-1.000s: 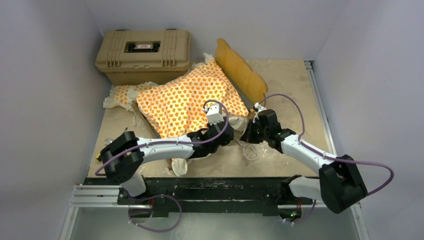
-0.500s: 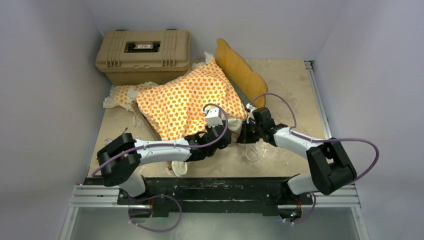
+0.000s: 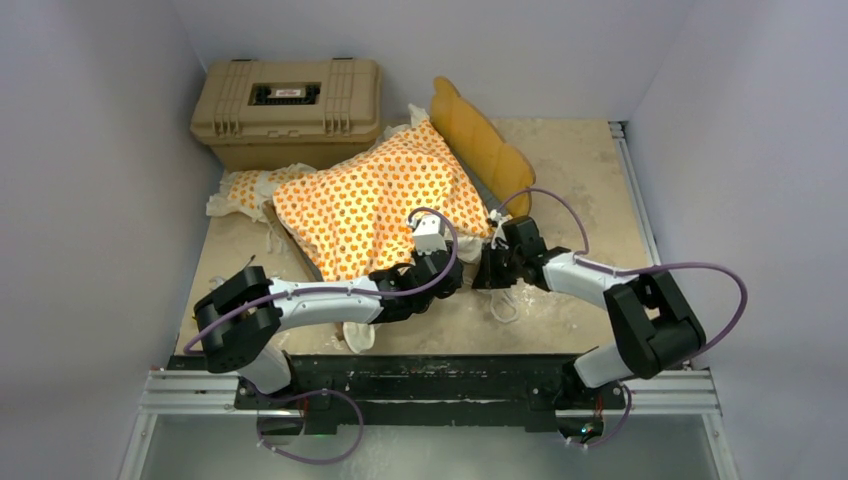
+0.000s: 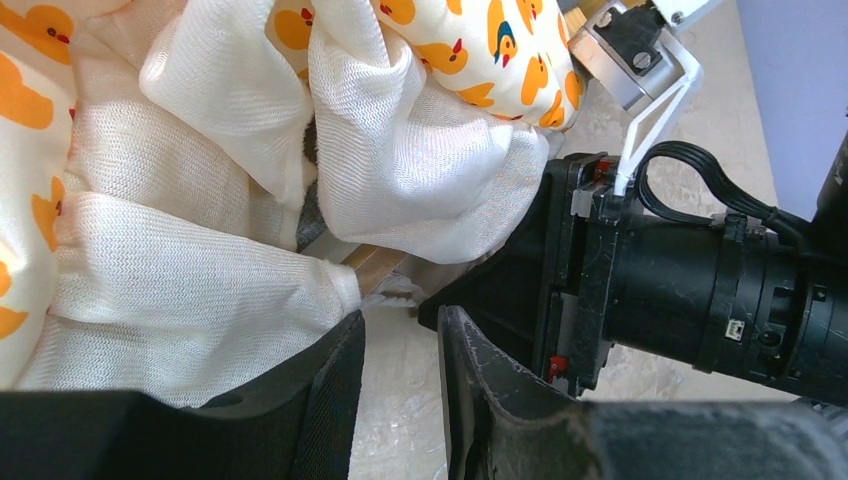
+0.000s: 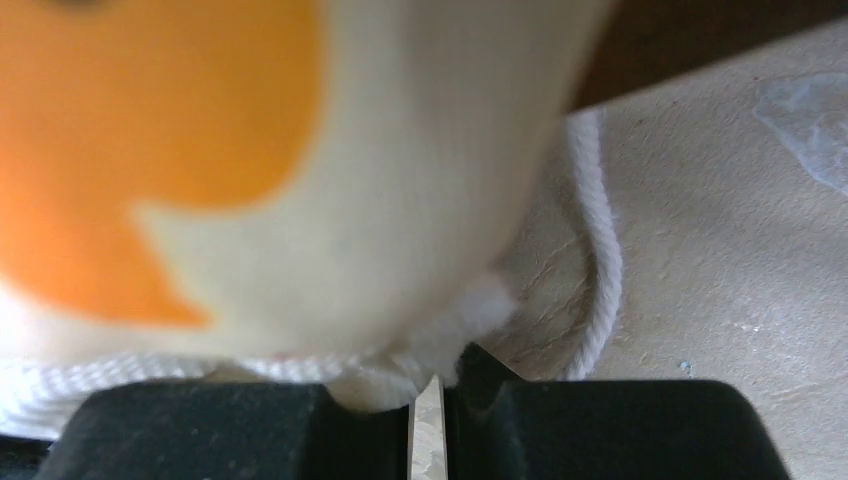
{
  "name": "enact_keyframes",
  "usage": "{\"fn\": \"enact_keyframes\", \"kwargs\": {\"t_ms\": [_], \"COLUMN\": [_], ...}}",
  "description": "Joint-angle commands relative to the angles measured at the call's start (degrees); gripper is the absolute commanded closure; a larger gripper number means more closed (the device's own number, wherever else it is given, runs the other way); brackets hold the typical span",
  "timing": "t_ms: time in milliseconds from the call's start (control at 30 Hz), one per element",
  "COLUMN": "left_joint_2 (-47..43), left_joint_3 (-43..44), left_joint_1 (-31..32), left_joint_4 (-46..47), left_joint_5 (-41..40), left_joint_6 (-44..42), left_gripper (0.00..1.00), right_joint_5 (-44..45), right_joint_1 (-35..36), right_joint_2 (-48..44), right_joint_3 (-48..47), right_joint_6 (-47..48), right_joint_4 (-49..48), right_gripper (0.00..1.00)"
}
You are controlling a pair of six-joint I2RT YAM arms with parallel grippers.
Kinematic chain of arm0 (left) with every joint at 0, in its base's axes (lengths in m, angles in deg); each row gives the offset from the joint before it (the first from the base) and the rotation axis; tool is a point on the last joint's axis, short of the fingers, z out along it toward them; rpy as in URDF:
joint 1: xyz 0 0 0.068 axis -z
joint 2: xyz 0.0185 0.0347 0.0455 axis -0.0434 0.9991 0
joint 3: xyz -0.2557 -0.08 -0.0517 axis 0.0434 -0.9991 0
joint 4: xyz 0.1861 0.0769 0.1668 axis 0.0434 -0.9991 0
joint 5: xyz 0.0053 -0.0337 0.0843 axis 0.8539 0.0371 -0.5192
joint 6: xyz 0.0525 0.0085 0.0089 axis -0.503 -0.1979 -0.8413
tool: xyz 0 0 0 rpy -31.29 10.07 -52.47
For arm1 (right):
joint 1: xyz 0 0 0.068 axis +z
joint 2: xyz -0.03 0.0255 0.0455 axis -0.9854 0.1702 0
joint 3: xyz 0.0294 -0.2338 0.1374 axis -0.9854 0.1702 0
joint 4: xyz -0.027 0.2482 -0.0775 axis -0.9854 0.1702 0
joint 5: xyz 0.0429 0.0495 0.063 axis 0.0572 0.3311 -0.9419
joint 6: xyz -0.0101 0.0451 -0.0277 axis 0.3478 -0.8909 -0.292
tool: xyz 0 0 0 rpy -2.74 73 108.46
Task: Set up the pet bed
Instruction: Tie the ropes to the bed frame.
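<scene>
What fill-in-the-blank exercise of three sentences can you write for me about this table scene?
1. The cushion is printed with small orange ____.
2. The tan case stands at the back ____ corner of the table.
3. Seen from above, the wooden headboard rises along the cushion's ____ side.
Missing words: ducks; left; right.

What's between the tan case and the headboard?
The far ruffled corner of the mattress cushion lies between the tan case and the headboard, seen in the top view.
</scene>
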Motion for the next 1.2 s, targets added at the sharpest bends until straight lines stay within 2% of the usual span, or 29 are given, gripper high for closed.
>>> {"fn": "enact_keyframes", "kwargs": {"t_ms": [0,200,333,600,700,967,1067,1167], "left_joint_2": [-0.7,-0.82,-0.88,-2.4,-2.93,-4.5,-5.33,-5.36], "left_joint_3": [-0.32,-0.47,-0.63,-1.51,-2.03,-2.72,-3.41,-3.84], "left_joint_1": [-0.53,-0.53,-0.53,-0.53,-0.53,-0.53,-0.53,-0.53], "left_joint_4": [1.3,1.28,1.07,1.02,1.02,0.44,0.23,0.56], "left_joint_5": [-3.11,-3.48,-3.7,-4.75,-5.23,-6.18,-6.73,-6.39], "left_joint_6": [-2.11,-2.36,-2.66,-2.83,-2.91,-3.33,-3.43,-4.63], "left_gripper": [0.67,0.67,0.67,0.67,0.67,0.67,0.67,0.67], "right_joint_5": [-0.37,3.53,8.22,15.62,16.4,23.13,29.23,31.5], "right_joint_1": [0.32,0.72,2.74,7.94,9.69,11.57,11.57,11.5], "right_joint_2": [-3.17,-6.16,-6.85,-4.48,-3.62,-6.71,-6.8,-5.83], "right_joint_3": [-1.49,-2.34,-2.76,-3.5,-3.53,-6.07,-6.38,-5.66], "right_joint_6": [0.11,0.74,0.38,-0.36,-0.58,-1.66,-3.67,-6.21], "right_joint_4": [0.36,2.28,2.21,3.27,3.11,6.64,8.08,6.54], "right_gripper": [0.84,0.87,0.84,0.64,0.61,0.6,0.65,0.7]}}
